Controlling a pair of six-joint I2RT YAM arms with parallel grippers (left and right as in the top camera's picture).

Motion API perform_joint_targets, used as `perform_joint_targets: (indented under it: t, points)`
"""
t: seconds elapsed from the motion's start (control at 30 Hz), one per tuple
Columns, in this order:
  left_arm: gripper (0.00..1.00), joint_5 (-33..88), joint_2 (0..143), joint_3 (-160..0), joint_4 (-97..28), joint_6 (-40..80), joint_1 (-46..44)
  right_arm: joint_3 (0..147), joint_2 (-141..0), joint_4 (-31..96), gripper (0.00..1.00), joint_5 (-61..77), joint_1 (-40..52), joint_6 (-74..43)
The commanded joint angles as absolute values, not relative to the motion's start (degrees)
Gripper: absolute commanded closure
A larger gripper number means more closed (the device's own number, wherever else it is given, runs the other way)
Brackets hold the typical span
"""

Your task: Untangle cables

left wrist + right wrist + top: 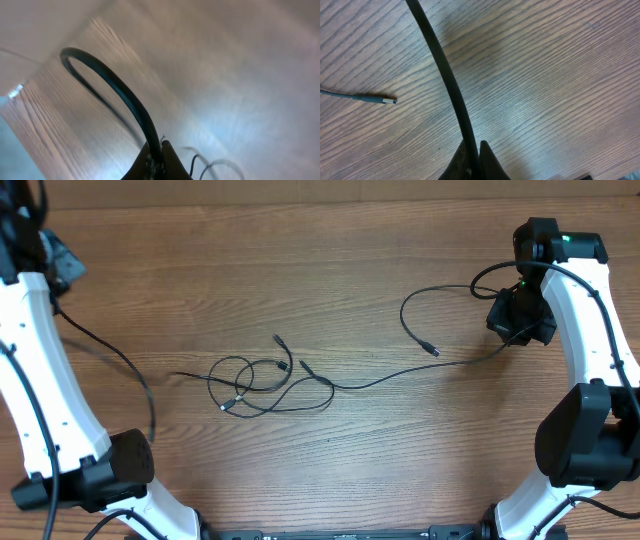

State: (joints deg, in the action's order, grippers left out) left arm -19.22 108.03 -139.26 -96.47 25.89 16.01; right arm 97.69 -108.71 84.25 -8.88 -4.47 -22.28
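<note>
A tangle of thin black cables (pixel 255 385) lies on the wooden table (pixel 330 250) at the middle. One long cable (pixel 400 375) runs from it to my right gripper (pixel 518 320), loops back and ends in a plug (pixel 433 351). In the right wrist view the gripper (pixel 477 150) is shut on this cable (pixel 445 75), and the plug (pixel 390 100) lies to the left. My left gripper (pixel 55 275) is at the far left. In its wrist view the left gripper (pixel 157 150) is shut on another black cable (pixel 120 90), which hangs over the table (pixel 120 360).
The left arm's base (pixel 120 465) and the right arm's base (pixel 585 435) stand at the near corners. Blurred thin cable loops (pixel 215 165) show at the bottom right of the left wrist view.
</note>
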Motion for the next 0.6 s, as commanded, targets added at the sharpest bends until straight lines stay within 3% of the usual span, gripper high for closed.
perform_joint_targets:
  t: [0.0, 0.1, 0.43, 0.57]
  points:
    - [0.96, -14.44, 108.66, -131.44, -96.79, 22.94, 16.12, 97.78, -108.47, 84.29, 0.96, -8.84, -4.62, -22.70]
    - [0.95, -12.40, 108.66, -123.72, -96.79, 23.09, 16.12, 97.78, -108.47, 84.27, 0.96, -8.82, -4.62, -22.70]
    - [0.78, -10.24, 108.66, -107.68, -92.64, 23.29, 16.64, 97.78, -108.47, 84.42, 0.96, -8.75, -4.62, -22.68]
    - [0.63, -8.86, 108.64, -107.72, -92.53, 22.74, 16.64, 97.78, -108.47, 84.44, 0.96, -8.75, -4.62, -22.68]
